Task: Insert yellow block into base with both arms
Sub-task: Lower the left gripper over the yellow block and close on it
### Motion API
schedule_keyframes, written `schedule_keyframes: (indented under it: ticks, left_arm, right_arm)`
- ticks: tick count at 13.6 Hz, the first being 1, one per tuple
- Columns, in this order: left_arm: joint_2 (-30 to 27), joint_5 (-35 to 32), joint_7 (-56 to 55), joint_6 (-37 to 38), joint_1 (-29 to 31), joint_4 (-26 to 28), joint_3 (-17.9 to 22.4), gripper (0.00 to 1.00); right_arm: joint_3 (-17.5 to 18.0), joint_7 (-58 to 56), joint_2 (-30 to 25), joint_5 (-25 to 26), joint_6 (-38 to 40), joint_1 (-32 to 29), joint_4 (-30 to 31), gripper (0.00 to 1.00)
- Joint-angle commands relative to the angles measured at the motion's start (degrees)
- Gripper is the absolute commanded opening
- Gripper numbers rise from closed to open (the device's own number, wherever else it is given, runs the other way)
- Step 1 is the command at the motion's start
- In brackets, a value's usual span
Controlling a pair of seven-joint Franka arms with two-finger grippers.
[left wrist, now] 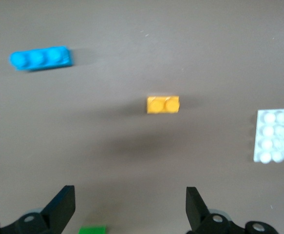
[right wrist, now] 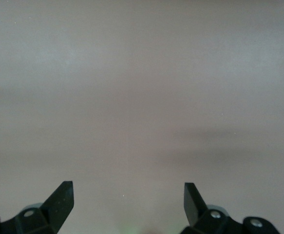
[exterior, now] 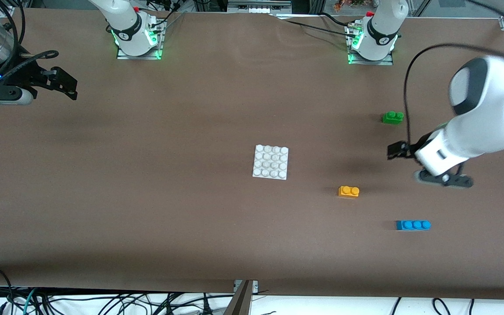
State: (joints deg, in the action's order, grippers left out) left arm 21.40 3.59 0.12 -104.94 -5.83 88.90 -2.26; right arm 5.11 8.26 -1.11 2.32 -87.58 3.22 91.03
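Both tools open, block not yet taken.
We judge the block (exterior: 348,191) light, stiff, probably slick; our left tool (left wrist: 127,204) should pinch its short ends; right tool (right wrist: 128,202) waits.

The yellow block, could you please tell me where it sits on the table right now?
The yellow block lies flat on the table, untouched, toward the left arm's end from the white base and slightly nearer the front camera, between the base and the blue brick.

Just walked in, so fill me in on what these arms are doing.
Nothing is held yet. The left gripper hangs open over the table between the green brick and the yellow block. The block lies apart from the base; a blue brick lies nearer the camera. The right gripper waits open at its table end.
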Motion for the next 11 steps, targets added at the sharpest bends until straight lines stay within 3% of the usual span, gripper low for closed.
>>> schedule_keyframes:
  ticks: [1, 6, 11]
  left_arm:
    - [6.53, -1.22, -1.79, -7.96, -3.56, -1.18, 0.15, 1.0]
    - [15.41, -1.22, -1.88, -19.85, -6.2, -0.92, 0.24, 1.0]
    - [19.46, -2.89, -1.79, -24.77, -5.95, 1.09, 0.68, 1.0]
  right_arm:
    - [-0.01, -0.53, 0.67, 0.5, 1.36, -0.49, -1.47, 1.0]
    - [-0.97, -0.79, 0.85, 0.32, 1.36, -0.5, -1.47, 1.0]
    - [-0.98, -0.44, 0.76, 0.06, 1.36, -0.23, -1.47, 1.0]
